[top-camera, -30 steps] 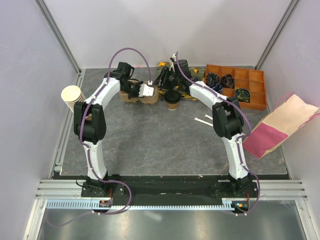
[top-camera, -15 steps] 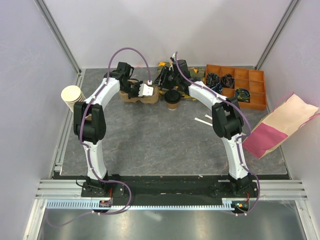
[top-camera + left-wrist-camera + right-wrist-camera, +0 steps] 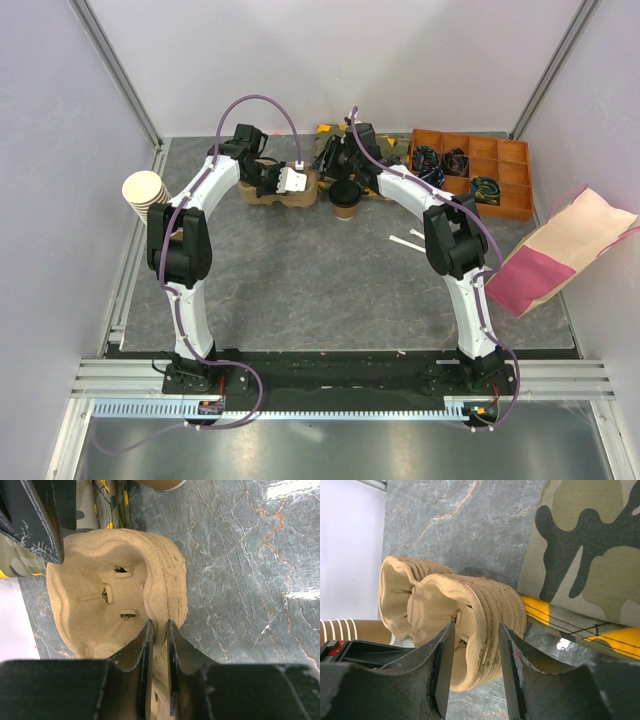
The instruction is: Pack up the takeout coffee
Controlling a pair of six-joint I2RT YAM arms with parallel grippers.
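The takeout coffee (image 3: 345, 198), a tan paper cup with a black lid, stands upright at the back of the table, just right of the brown pulp cup carrier (image 3: 258, 194). My left gripper (image 3: 292, 181) is shut on the carrier's wall; the left wrist view shows the jaws (image 3: 159, 626) pinching the rim of the carrier (image 3: 100, 580). My right gripper (image 3: 328, 162) is at the carrier's right end. In the right wrist view its jaws (image 3: 476, 628) stand apart on either side of the carrier's ribbed wall (image 3: 492, 607). Neither gripper touches the coffee.
A stack of lidless paper cups (image 3: 146, 195) lies at the left edge. An orange compartment tray (image 3: 500, 152) sits at the back right. A tan and pink paper bag (image 3: 560, 250) leans at the right. A camouflage cloth item (image 3: 590, 545) with yellow trim lies behind the coffee.
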